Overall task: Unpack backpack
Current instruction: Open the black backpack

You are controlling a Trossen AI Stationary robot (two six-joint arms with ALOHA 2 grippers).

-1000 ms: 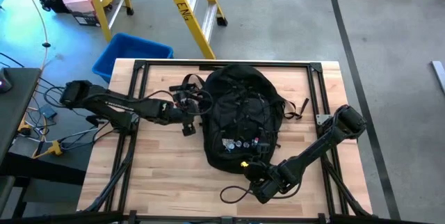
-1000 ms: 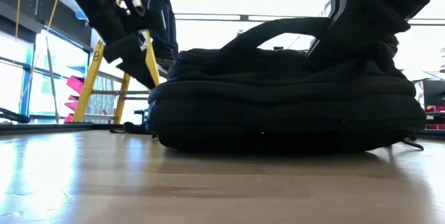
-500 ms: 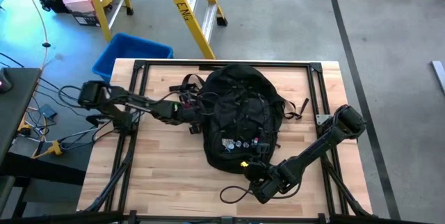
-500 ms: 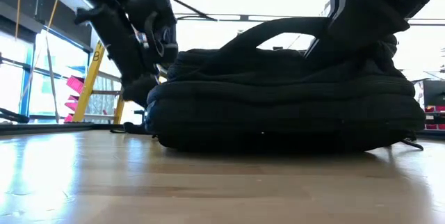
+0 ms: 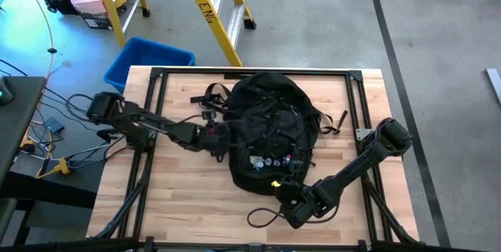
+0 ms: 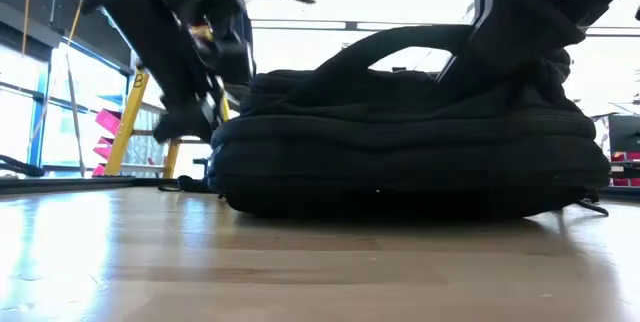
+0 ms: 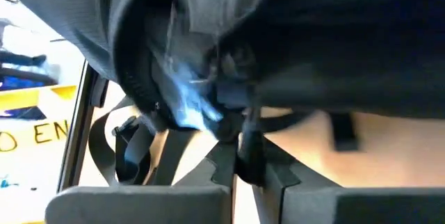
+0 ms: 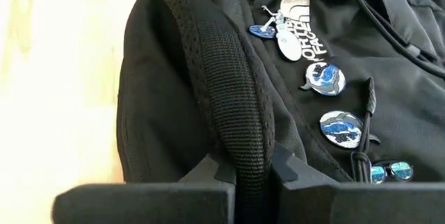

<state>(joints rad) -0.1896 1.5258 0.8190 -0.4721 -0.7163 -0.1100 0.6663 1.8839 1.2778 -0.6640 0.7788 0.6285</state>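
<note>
We list one large black fabric backpack [image 5: 272, 131], badges [image 8: 327, 78] front-up; right gripper [image 8: 249, 175] clenched on its top handle [image 8: 229, 92], left gripper [image 7: 240, 172] clenched at its side.

Black badge-studded backpack [image 5: 270, 131], flat, front up, at table centre

Around the work table

A light wooden table [image 5: 188, 181] with a black frame stands on a grey concrete floor [image 5: 438, 41] crossed by dark lines. Past its far edge lean a yellow ladder [image 5: 215, 9] with black lettering and a blue bin [image 5: 145, 60]. A dark desk [image 5: 16, 119] stands beside the table, with loose cables [image 5: 59, 158] on the floor between them.
</note>
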